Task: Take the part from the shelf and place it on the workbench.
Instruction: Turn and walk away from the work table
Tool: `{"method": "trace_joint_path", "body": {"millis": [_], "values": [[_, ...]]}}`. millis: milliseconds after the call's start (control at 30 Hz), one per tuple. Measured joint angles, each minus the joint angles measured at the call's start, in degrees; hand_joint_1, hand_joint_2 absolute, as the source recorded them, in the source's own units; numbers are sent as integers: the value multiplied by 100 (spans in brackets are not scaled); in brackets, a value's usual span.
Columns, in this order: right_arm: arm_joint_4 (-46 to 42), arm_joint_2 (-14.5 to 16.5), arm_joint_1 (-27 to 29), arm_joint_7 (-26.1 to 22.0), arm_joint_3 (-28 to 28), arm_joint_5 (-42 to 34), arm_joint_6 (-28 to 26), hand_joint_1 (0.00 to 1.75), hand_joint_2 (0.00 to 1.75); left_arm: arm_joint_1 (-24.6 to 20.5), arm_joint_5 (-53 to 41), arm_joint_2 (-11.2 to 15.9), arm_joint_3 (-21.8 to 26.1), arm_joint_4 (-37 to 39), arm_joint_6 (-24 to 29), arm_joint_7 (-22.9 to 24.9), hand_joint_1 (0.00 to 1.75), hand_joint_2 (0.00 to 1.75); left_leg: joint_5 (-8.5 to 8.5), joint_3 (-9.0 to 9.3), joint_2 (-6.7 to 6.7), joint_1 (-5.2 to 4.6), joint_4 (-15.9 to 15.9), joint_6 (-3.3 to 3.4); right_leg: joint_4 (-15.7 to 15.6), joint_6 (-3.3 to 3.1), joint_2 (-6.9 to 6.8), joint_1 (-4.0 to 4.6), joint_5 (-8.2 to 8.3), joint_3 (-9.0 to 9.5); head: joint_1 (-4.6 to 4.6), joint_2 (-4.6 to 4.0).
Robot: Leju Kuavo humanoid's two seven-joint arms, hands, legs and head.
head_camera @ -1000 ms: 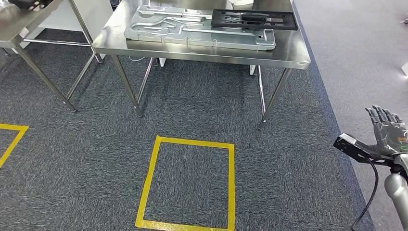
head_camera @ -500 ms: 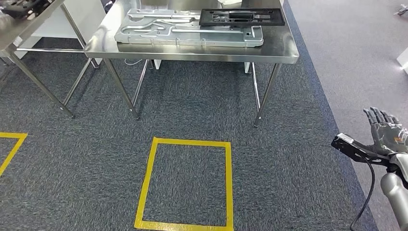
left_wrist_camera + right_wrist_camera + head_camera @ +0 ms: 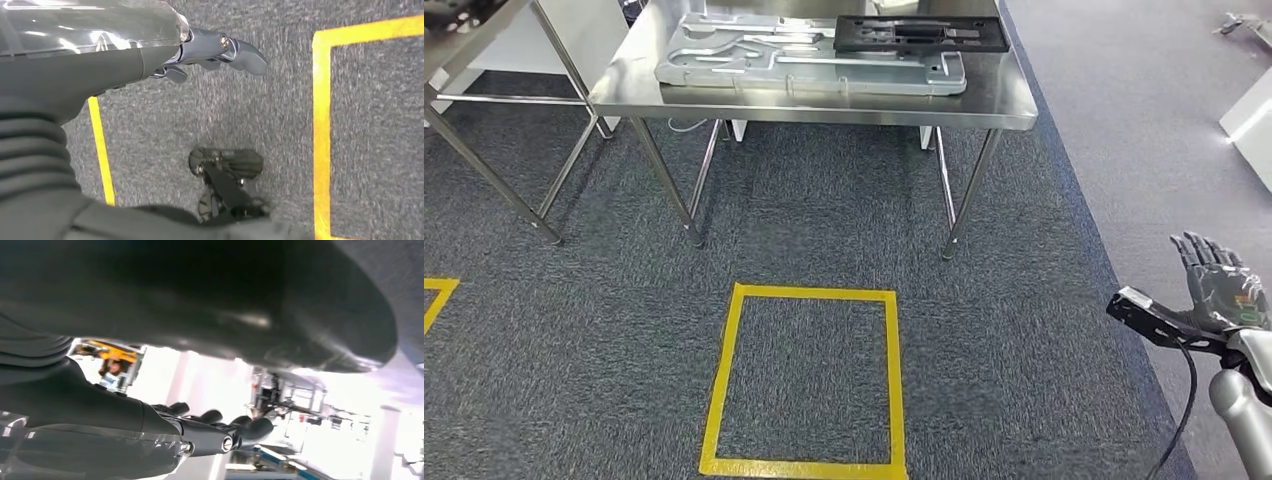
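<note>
At the far left of the head view a second steel table (image 3: 464,60) juts in, with something dark on its top corner that is cut off by the frame and too partial to identify. Just right of it stands the steel workbench (image 3: 824,105), on thin legs over dark grey carpet (image 3: 1024,340). On its top lies a long silver metal panel (image 3: 809,68) with raised channels pressed into it, lying flat along the bench, and a black part (image 3: 921,33) (a flat, frame-like piece with cut-outs) rests on the panel's right rear portion, touching it. On the carpet in front of the bench, a square outlined in yellow tape (image 3: 804,380) is marked, and a corner of another yellow outline (image 3: 438,297) shows at the left edge. In the left wrist view the left hand (image 3: 215,52) hangs above the carpet beside the tape lines, its fingers loosely extended and holding nothing. Farther right, the carpet gives way to a smoother grey floor (image 3: 1144,130). At the lower right of the head view the right hand (image 3: 1219,290) is raised with its palm turned down, its fingers spread apart and empty; a small black wrist camera (image 3: 1146,315) with a cable sits just below it, and the silver forearm continues off the bottom edge.
</note>
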Motion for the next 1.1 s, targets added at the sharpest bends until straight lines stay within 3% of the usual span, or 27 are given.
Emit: {"method": "trace_joint_path", "body": {"millis": [67, 100, 133, 200, 233, 300, 400, 467, 500, 567, 600, 633, 700, 767, 900, 967, 1000, 1067, 1100], "values": [[-81, -11, 143, 23, -19, 11, 6, 0, 0, 0, -33, 0, 9, 0, -25, 4, 0, 0, -21, 5, 30, -3, 4, 6, 664, 38, -12, -8, -215, -336, 0, 0], [-126, -11, 224, 37, -32, 23, 9, 0, 0, 0, -50, 0, 11, 0, -27, 3, 0, 0, -36, 16, 45, -4, 11, 3, 755, 49, -20, -11, -180, -391, 0, 0], [-174, -15, 291, 49, -51, 36, 13, 0, 0, 0, -65, -1, 13, 0, -28, 3, 0, 0, -54, 31, 61, -4, 23, -7, 624, 52, -31, -13, -47, -335, 0, 0], [-283, -50, 387, 67, -118, 49, 25, 0, 0, 0, -94, -7, 15, 0, -27, 3, 0, 0, -111, 78, 95, -6, 53, -36, -143, 33, -96, -9, 329, 57, 0, 0], [-338, -78, 425, 75, -164, 49, 38, 0, 0, -4, -109, -12, 15, 0, -26, 4, 0, 0, -144, 97, 108, -16, 72, -62, -492, 6, -130, 10, 433, 237, -1, 0], [-436, -135, 504, 92, -250, 36, 74, 0, 0, -14, -137, -19, 15, 0, -21, 5, 0, 0, -196, 118, 126, -34, 86, -121, -798, -65, -156, 50, 441, 400, -1, 0], [-543, -192, 614, 99, -329, 10, 104, 0, 0, -26, -143, -19, 15, -1, -16, 7, 0, 0, -284, 147, 159, -41, 120, -218, -822, -168, -79, 37, 392, 443, 0, 0], [-607, -212, 651, 97, -363, 3, 107, 0, 0, -34, -143, -18, 15, -2, -15, 7, 0, 0, -476, -7, 124, -31, 512, -278, -855, -242, -50, 2, 350, 527, -1, 0], [-631, -215, 660, 97, -375, 1, 109, 0, 0, -34, -144, -19, 15, -2, -15, 7, 0, 0, -623, -204, 98, -15, 896, -299, -858, -271, -40, 5, 319, 565, -1, 0], [-649, -216, 686, 97, -383, 1, 119, 0, 0, -25, -153, -21, 15, -2, -11, 14, 0, 87, -850, -714, 80, 12, 1710, -328, -853, -294, -4, 11, 255, 638, -2, 0], [-653, -216, 705, 97, -386, 1, 126, 0, 0, -15, -162, -21, 15, -2, -3, 24, 0, 131, -807, -885, 80, 20, 1891, -335, -850, -290, 22, 14, 219, 687, -2, 0], [-655, -214, 724, 96, -389, 1, 131, 0, 0, -7, -172, -21, 16, -2, 12, 37, 0, 175, -627, -942, 79, 24, 1825, -333, -847, -281, 48, 14, 177, 750, -2, 0], [-659, -203, 747, 92, -399, 4, 132, 0, 0, 0, -185, -20, 18, -2, 51, 57, 0, 175, -37, -775, 57, 24, 1116, -297, -845, -254, 96, 15, 78, 895, -2, 0], [-660, -176, 745, 83, -406, 27, 123, 0, 0, -2, -193, -15, 22, -2, 79, 72, 0, 175, 292, -545, -15, 5, 509, -234, -850, -208, 134, 28, -4, 977, -2, 0], [-616, -111, 671, 34, -407, 186, 106, 0, 0, -39, -203, -9, 29, -2, 86, 105, 0, 0, 228, -419, -46, -3, 234, -137, -890, -81, 167, 6, -56, 973, -1, 0], [-536, -77, 519, 3, -403, 277, 87, 0, 0, -44, -204, -10, 35, -2, 94, 108, 0, 0, 234, -339, -16, 26, 126, -86, -685, -24, 92, -2, -189, 885, -2, 0], [-474, -55, 426, -7, -397, 307, 79, 0, 0, -45, -212, -11, 37, -2, 108, 104, 0, 0, 233, -308, -1, 33, 89, -67, -392, -3, 46, -7, -323, 730, -1, 0], [-331, -10, 276, -28, -374, 343, 70, 0, 0, -52, -232, -16, 39, -2, 143, 89, 0, 0, 212, -291, 20, 31, 81, -46, 394, 37, 6, -13, -587, 243, -1, 0], [-261, 11, 230, -40, -356, 354, 69, 0, 0, -53, -240, -19, 39, -2, 157, 80, 0, 0, 196, -284, 25, 31, 86, -42, 675, 53, 0, -21, -616, 38, 0, 0]]}}
